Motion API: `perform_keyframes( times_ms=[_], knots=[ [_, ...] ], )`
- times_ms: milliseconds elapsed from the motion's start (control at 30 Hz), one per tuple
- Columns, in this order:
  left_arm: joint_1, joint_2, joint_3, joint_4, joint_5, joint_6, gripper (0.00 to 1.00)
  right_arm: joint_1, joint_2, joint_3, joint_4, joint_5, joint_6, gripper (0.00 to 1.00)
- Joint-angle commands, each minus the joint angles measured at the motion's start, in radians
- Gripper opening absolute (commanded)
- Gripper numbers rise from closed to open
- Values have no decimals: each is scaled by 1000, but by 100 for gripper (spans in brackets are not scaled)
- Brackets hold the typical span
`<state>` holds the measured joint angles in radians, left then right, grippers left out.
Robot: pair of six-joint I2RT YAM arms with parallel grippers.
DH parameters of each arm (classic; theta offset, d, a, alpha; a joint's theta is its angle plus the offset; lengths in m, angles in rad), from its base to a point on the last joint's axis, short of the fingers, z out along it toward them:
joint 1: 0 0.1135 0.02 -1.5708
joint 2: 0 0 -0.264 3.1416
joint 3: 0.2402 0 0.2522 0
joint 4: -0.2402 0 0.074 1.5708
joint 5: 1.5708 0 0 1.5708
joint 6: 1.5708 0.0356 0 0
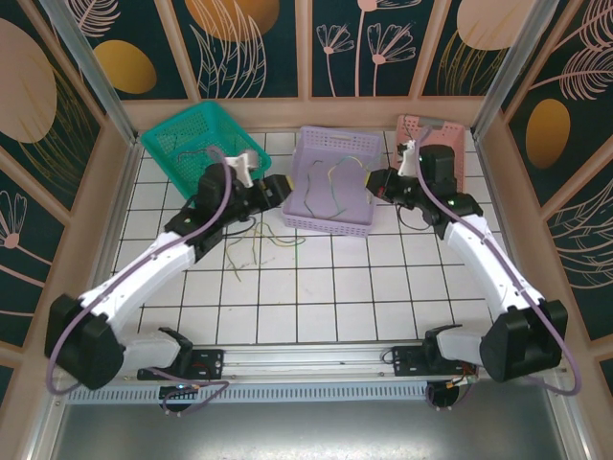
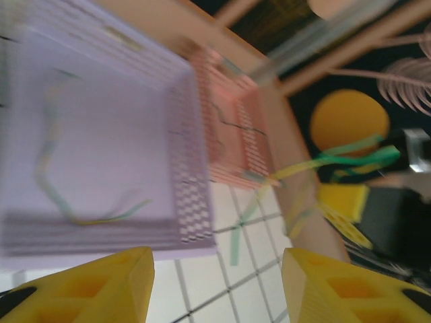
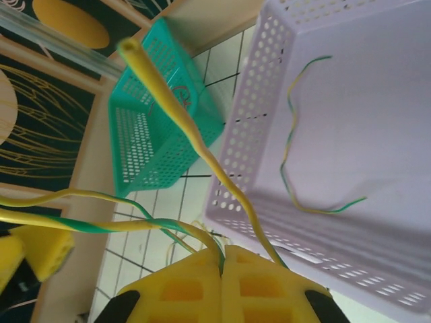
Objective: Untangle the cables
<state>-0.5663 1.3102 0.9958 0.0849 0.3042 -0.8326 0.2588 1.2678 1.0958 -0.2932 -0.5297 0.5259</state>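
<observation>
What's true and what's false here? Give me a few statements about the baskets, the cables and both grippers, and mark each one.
1. The right gripper is shut on yellow-green cables. True.
2. The left gripper is clamped on a cable. False: its jaws stand apart with nothing between them.
3. A loose cable lies inside the lavender basket. True.
4. The teal basket stands between the lavender basket and the pink basket. False: the lavender basket is the middle one.
</observation>
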Motion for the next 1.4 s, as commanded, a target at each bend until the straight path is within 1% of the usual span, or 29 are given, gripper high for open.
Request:
perform_keyframes(
  times_ms=[0, 133, 200, 300, 467, 600, 667, 833, 867, 933, 967, 1000, 1167, 1233, 1367],
  knots=[
    [-37, 71, 35, 173, 136, 43, 54, 13, 24, 64, -55, -84, 77, 0],
    [-48, 117, 50, 224, 158, 71, 55, 14, 67, 101, -97, -121, 117, 0],
    [-54, 150, 78, 191, 183, 108, 52, 13, 78, 108, -94, -147, 148, 0],
    [-67, 187, 105, 122, 178, 172, 51, 13, 97, 128, -99, -184, 188, 0],
    [-70, 216, 102, 116, 171, 207, 50, 11, 125, 168, -133, -221, 202, 0],
    [-75, 235, 111, 52, 107, 251, 48, 10, 132, 178, -124, -243, 223, 0],
    [-75, 228, 101, 69, 88, 250, 48, 10, 132, 180, -129, -249, 223, 0],
    [-76, 245, 130, 73, 55, 245, 41, 11, 131, 167, -126, -260, 232, 0],
    [-76, 247, 134, 77, 55, 247, 37, 11, 131, 166, -128, -259, 229, 0],
    [-75, 250, 138, 89, 71, 240, 23, 10, 131, 166, -131, -252, 225, 0],
    [-75, 250, 138, 97, 87, 235, 14, 9, 130, 165, -130, -247, 223, 0],
    [-75, 249, 136, 100, 103, 231, 1, 9, 131, 165, -124, -242, 225, 0],
    [-76, 203, 79, 158, 182, 230, 0, 7, 126, 146, -32, -230, 247, 0],
    [-76, 180, 52, 181, 208, 231, 0, 0, 126, 132, 14, -254, 262, 0],
    [-77, 168, 40, 155, 222, 251, 0, -9, 118, 132, 31, -267, 271, 31]
  ],
)
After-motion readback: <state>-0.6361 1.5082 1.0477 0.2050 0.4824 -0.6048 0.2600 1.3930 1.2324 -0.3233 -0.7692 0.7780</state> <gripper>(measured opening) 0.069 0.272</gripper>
